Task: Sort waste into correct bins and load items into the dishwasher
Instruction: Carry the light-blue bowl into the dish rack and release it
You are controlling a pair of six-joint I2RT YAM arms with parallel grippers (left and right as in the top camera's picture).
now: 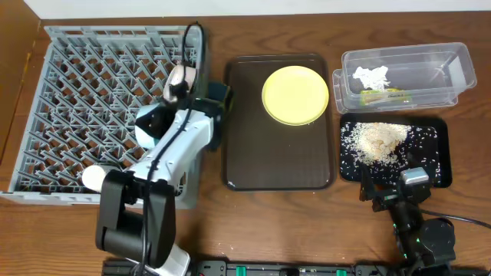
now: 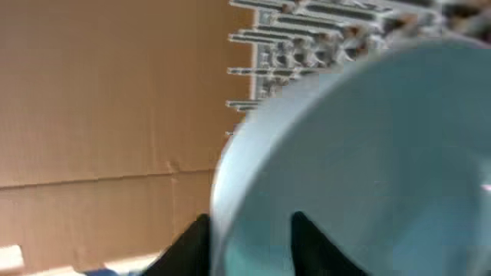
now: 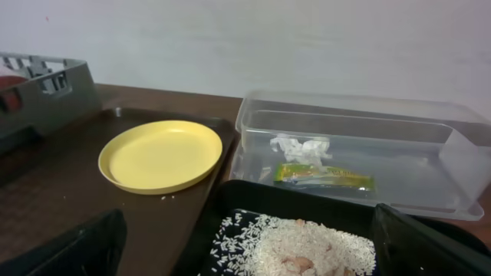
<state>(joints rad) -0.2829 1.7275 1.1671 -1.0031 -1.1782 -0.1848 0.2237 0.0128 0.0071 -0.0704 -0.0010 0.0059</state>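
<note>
This looks like a robotics lab staged as a kitchen chore. A large square grey plastic dish rack [image 1: 84,92] sits on a brown wooden bench [image 1: 307,222]. A plain brown cardboard panel [image 2: 107,92] and a bare white wall [image 3: 268,38] border the bench. A white-and-black robot arm [image 1: 165,149] and a black robot arm [image 1: 418,222] stand at its near edge.

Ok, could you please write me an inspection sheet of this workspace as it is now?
Surface: wooden table, brown.
Job's things: yellow plate on brown tray; paper scrap and wrapper in clear tub; rice on black tray; white cup at dish rack's front edge; sticks not seen.
Clutter: nothing seen.
Grippers: left gripper shut on light blue bowl over the rack; right gripper open, empty.
Cables: black cable looping over the rack.
Surroundings: cardboard wall at left.
</note>
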